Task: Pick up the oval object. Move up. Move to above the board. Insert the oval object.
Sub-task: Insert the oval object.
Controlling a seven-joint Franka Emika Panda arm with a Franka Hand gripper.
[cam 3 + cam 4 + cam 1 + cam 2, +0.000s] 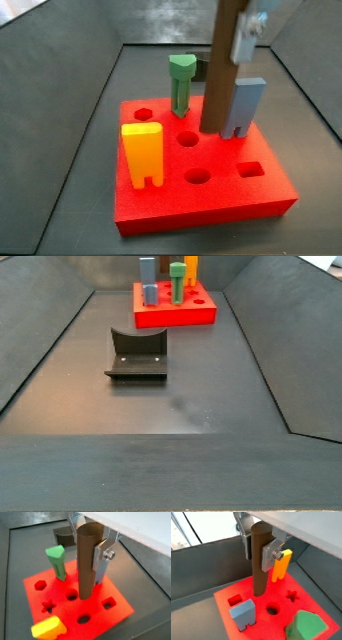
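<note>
My gripper (87,554) is shut on the oval object (85,579), a tall brown peg held upright over the red board (67,613). Both wrist views show silver fingers (266,556) clamping the oval object (258,577) near its top. Its lower end hangs in the air above the board's (271,628) top face. In a side view the oval object (221,90) is held in the air over the board (201,215), with the gripper (242,35) above. The far side view shows the board (174,316), small.
A green arrow-topped peg (57,559), a yellow forked block (140,152) and a grey-blue block (241,105) stand in the board beside the brown peg. The dark fixture (136,356) sits on the grey floor in front of the board. Sloping grey walls (54,346) enclose the bin.
</note>
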